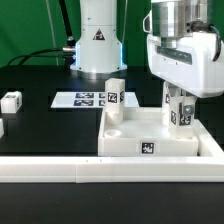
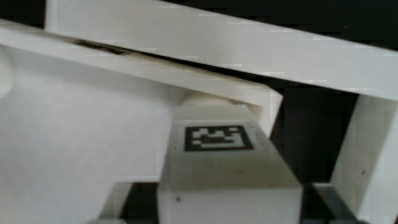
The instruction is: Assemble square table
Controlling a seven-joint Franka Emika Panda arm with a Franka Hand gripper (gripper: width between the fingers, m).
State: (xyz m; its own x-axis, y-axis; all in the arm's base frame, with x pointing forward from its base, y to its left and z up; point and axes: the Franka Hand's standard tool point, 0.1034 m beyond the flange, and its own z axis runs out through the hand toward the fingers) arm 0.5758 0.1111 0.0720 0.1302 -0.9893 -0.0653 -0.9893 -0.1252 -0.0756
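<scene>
Tabletop lay on the black counter, snug against the long white rail. Two legs stood upright at its far corners. The hand hung straight over the corner on the exterior view's right, squeezing a third leg. That leg stood tall, pointing down at the tabletop.

Evenly and brightly lit from above, soft short shadows beneath the top on the black surface. Whites near blown out, coarse and pixelated throughout. Soft, blurred wrist view; only the leg tag fairly crisp.
</scene>
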